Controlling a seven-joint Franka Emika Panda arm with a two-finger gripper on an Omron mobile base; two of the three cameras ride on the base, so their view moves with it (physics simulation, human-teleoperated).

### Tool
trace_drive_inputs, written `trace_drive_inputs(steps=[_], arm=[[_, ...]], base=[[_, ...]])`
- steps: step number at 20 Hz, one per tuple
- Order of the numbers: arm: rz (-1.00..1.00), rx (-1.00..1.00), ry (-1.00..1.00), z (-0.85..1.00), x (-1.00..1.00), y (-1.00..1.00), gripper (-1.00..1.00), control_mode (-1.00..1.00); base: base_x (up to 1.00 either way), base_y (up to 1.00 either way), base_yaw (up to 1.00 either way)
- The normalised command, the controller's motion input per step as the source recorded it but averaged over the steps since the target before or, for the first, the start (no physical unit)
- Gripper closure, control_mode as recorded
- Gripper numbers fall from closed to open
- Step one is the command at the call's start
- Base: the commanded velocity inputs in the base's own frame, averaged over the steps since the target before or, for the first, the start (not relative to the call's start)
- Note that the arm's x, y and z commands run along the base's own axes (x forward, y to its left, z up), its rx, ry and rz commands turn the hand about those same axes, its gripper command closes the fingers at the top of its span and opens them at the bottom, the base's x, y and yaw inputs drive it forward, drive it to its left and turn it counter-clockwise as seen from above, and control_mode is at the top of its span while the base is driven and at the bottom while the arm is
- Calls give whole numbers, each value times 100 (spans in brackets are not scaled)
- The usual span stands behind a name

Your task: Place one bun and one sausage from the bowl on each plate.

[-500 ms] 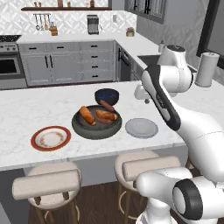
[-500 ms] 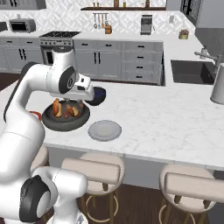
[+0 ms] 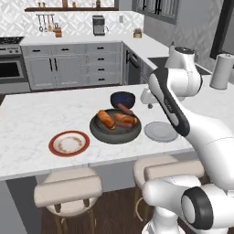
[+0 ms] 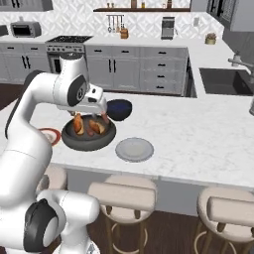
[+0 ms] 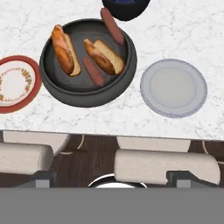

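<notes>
Broad white marble counter (image 5: 183,30) carrying everything, with stools tucked under its near edge, so all dishes sit within one reach of the arm.

Wide dark grey bowl (image 5: 57,89) set in the middle of the row, between the two plates, presumably so each transfer stays short. Still full: two buns and two sausages inside, nothing served yet by the look of it.

Plain grey plate (image 5: 173,89) just beside the bowl on one side, bare. Red-rimmed plate (image 5: 17,83) touching or nearly touching the bowl on the other side, also bare.

Small dark blue bowl (image 5: 126,8) behind the big one, apart from the job.

Left bun (image 5: 64,49) lying along the bowl's wall; second bun (image 5: 104,57) slanted across the centre. One sausage (image 5: 93,71) resting in the gap between the buns; the other sausage (image 5: 112,26) propped up on the far rim, sticking out toward the blue bowl.

Claw (image 4: 92,116) poised high up, short of the bowl on the robot's side, jaws spread wide and holding nothing, looking straight down. Probably picking a first target before descending.
</notes>
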Motion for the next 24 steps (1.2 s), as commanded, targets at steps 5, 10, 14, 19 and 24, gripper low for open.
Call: trace_drive_inputs(steps=[5, 10, 14, 19, 24], arm=[[0, 0, 0, 0, 0, 0, -100, 100], [0, 0, 0, 0, 0, 0, -100, 100], [0, 0, 0, 0, 0, 0, -100, 100], [0, 0, 0, 0, 0, 0, -100, 100], [0, 0, 0, 0, 0, 0, -100, 100]], base=[[30, 36, -3], [65, 25, 0], [44, 43, 0], [36, 38, 0], [53, 40, 2]])
